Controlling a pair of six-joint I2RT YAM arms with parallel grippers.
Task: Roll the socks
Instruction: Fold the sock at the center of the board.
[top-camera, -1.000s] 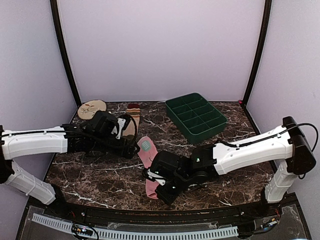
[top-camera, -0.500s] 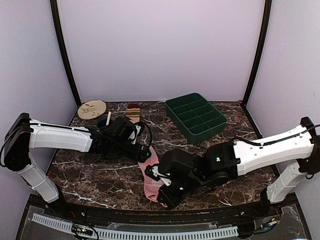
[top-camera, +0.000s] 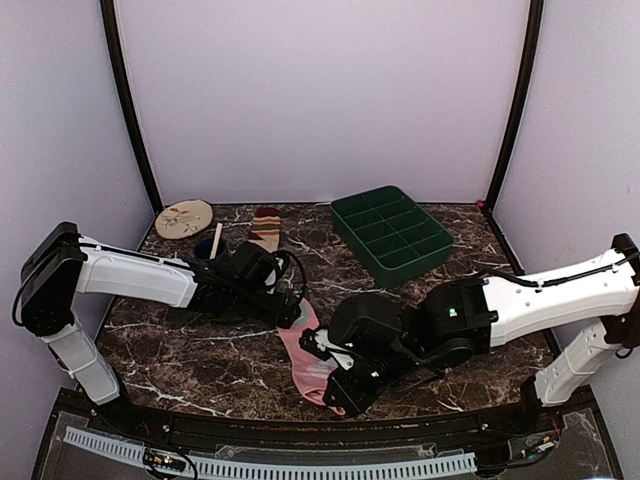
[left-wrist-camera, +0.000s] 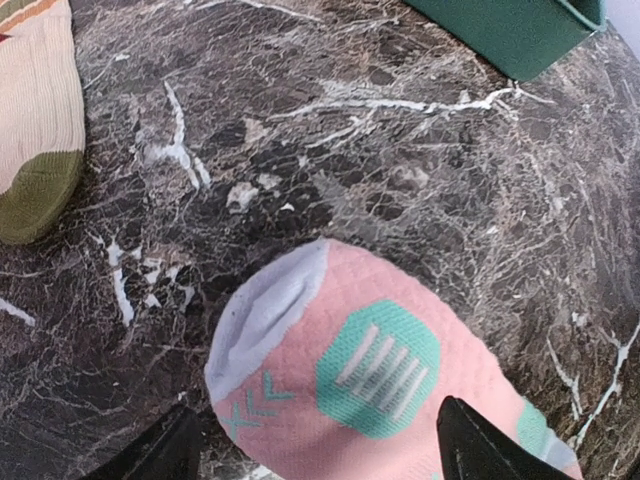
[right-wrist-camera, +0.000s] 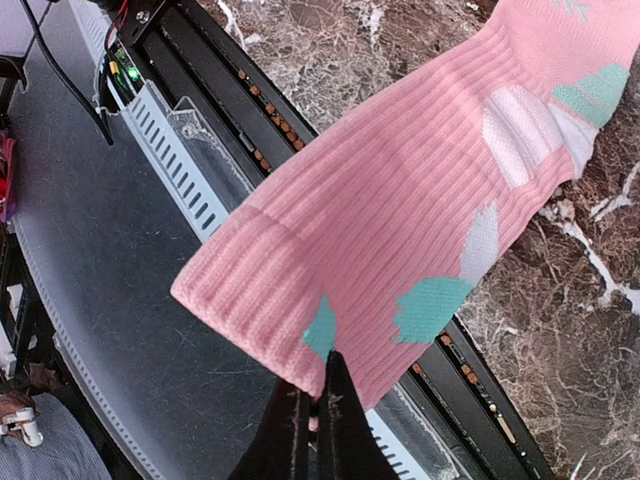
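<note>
Nearest, the right gripper (right-wrist-camera: 315, 405) is pinched tight on the cuff of the pink sock (right-wrist-camera: 400, 240), holding it over the near edge of the counter (top-camera: 200, 360). Farther back, the left gripper (left-wrist-camera: 320, 452) stands wide open astride the sock's toe, gripping nothing. The tan striped sock (top-camera: 265, 225) lies flat beyond.

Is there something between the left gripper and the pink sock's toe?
Nothing visible does. The left gripper is open above the pink sock, a finger on each side of its toe end; the tan sock lies aside.
</note>
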